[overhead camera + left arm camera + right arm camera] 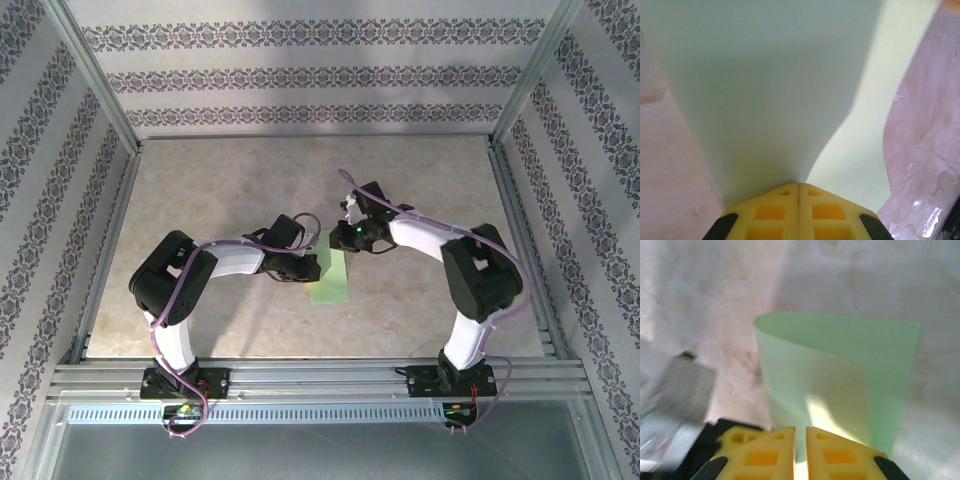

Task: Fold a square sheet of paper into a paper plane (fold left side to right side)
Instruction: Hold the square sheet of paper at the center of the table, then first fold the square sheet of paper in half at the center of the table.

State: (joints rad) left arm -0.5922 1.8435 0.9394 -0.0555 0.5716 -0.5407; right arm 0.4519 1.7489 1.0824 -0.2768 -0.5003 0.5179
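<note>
1. Pale green and thin, the square sheet of paper (333,277) sits between the two grippers, curled over itself rather than lying flat on the table (220,190).
2. The left gripper (798,194) has its yellow fingers pressed together on an edge of the sheet. The paper rises straight ahead of the fingertips and bends away to their right, where a sunlit part of the same sheet shows.
3. The right gripper (800,436) has its fingers a thin slit apart, and the sheet's edge runs into that slit. Ahead of the fingertips the paper stands in a loose curve, one layer arched over another. Whether this gripper pinches the paper or only brackets it, I cannot tell.
4. The step in hand looks like the first fold, left side brought over to the right side. The layers overlap, but the bend is round and no crease is pressed yet.
5. The next move calls for lining up the free edges. One gripper should then pin the layers while the bend is flattened against the table. Paper this light is likely to slide askew if both grips ease off together.
</note>
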